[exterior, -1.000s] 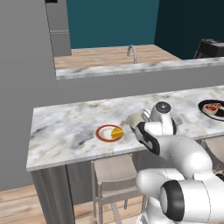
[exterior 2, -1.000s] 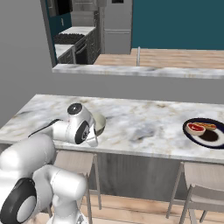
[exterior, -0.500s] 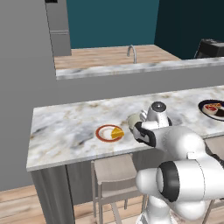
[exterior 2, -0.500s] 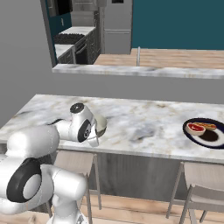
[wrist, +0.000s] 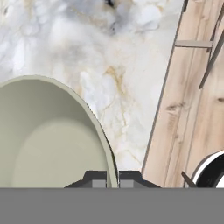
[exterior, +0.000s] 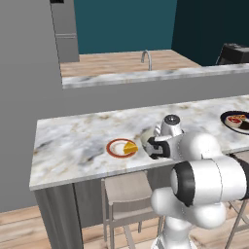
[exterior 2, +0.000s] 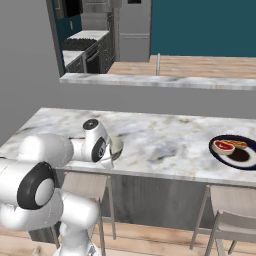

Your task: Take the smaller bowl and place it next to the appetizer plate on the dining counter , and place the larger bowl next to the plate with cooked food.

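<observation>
Smaller bowl (wrist: 48,135) sits right in front of the hand camera, and its thin pale rim runs down between the two dark finger tips. The jaws (wrist: 112,178) are pressed together on that rim, one tip inside the bowl and one outside. So the gripper is pinching the smaller bowl by its edge.

It looks hard and smooth, like a dish that could chip or crack. It is small, so it is likely light. A smooth rim can slip, so the pinch should stay firm, and the bowl should be put down softly. The rim is the best place to hold, because the round wall is too wide and too slick.

From the left base view, the arm is bent low, with the hand reaching over the near edge of the dining surface (exterior: 73,141). The bowl is there at the hand, just at 3 o'clock of the appetizer plate (exterior: 122,148). Farther off, at about 2 o'clock, the plate with cooked food (exterior: 237,120) rests near the end of the surface.
</observation>
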Tool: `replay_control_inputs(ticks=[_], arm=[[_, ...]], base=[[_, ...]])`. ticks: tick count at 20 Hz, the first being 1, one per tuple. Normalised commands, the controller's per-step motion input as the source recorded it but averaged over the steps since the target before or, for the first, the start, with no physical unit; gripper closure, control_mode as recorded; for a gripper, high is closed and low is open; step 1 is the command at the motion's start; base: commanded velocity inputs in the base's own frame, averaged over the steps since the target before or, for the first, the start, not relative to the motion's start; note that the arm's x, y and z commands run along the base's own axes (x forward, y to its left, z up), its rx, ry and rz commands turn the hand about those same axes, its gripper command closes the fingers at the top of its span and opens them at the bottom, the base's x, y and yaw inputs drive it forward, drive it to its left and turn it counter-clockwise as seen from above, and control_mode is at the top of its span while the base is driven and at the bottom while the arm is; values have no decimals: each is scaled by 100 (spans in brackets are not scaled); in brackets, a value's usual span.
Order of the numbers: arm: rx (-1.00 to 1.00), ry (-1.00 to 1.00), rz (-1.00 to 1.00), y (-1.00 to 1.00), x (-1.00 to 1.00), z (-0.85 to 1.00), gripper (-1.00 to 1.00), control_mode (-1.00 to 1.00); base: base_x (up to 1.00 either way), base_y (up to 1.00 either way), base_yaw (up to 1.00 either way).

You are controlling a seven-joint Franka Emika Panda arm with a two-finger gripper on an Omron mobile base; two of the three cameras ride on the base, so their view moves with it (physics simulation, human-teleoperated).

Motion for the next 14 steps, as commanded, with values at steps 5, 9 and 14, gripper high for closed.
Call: replay_control_inputs(ticks=[5, 9, 14], arm=[[0, 1, 0, 0, 21, -25, 100, -100], [0, 0, 0, 0, 27, -30, 100, -100], [0, 0, 0, 4, 25, -25, 100, -100]], base=[[0, 0, 0], [0, 0, 0], [0, 0, 0]])
